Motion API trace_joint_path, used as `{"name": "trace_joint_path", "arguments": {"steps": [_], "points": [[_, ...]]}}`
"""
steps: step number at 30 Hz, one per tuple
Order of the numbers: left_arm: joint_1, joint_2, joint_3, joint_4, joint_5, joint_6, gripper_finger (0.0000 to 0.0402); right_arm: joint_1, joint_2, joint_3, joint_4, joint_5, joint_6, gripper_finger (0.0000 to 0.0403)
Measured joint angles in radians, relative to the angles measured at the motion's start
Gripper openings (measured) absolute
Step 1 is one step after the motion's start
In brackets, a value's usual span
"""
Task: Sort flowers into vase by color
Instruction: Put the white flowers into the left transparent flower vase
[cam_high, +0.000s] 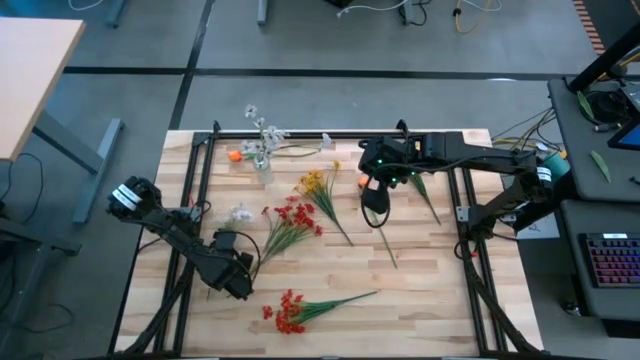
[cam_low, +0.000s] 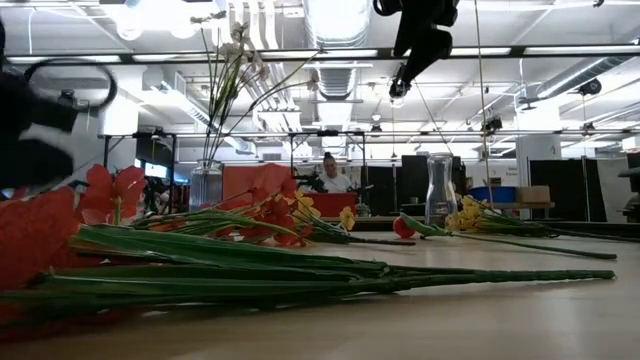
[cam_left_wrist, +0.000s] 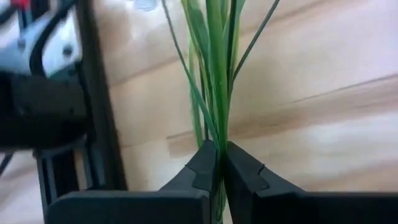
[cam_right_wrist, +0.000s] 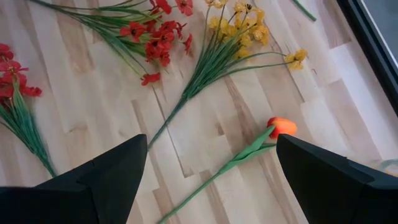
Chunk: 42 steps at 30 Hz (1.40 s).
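Observation:
A red flower spray lies mid-table, its green stems running toward the near left, where my left gripper is shut on a white spray's stems. My right gripper hangs open, high over an orange tulip; nothing is between its fingers. A yellow spray lies flat beside the red one, and a second red spray lies near the front edge. A glass vase with white blossoms stands at the far side. My left gripper pinches the white spray's bundle of green stems between its two fingers, near the stem end. The fingers slant down from the table's left. The stems run on ahead from the fingertips, and the blossom end lies on the table.
The white spray's blossom lies left of the red spray. A small orange piece sits by the vase. A bare green stem lies to the right. Black frame rails run along both sides. A second glass vase stands farther back.

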Motion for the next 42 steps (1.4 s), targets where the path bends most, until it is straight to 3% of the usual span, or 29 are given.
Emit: {"name": "trace_joint_path", "arguments": {"steps": [6, 10, 13, 16, 19, 22, 26, 34, 42], "points": [[-0.039, -0.089, 0.162, 0.010, -0.199, 0.219, 0.0001, 0.028, -0.003, -0.021, -0.003, -0.024, -0.050, 0.0350], [-0.105, -0.142, 0.262, 0.109, -0.467, 0.443, 0.0001, 0.072, -0.013, -0.073, 0.041, -0.051, -0.089, 0.0349], [-0.139, -0.182, 0.311, 0.228, -0.676, 0.664, 0.0001, 0.111, -0.023, -0.134, 0.151, -0.055, -0.118, 0.0349], [-0.146, -0.213, 0.325, 0.418, -0.769, 0.988, 0.0000, 0.154, -0.031, -0.197, 0.291, -0.059, -0.167, 0.0349], [-0.130, -0.241, 0.301, 0.729, -0.756, 1.398, 0.0000, 0.199, -0.037, -0.266, 0.457, -0.061, -0.221, 0.0349], [-0.097, -0.252, 0.252, 1.042, -0.641, 1.806, 0.0000, 0.239, -0.037, -0.338, 0.625, -0.062, -0.252, 0.0348], [-0.027, -0.275, 0.170, 1.291, -0.451, 2.102, 0.0000, 0.286, -0.036, -0.442, 0.900, -0.052, -0.284, 0.0337], [0.135, -0.306, -0.059, 1.634, -0.448, 2.148, 0.0000, 0.326, -0.028, -0.628, 1.558, -0.012, -0.257, 0.0322], [0.213, -0.305, -0.210, 1.972, -0.448, 2.147, 0.0000, 0.326, 0.045, -0.607, 1.683, 0.000, -0.260, 0.0322]]}}
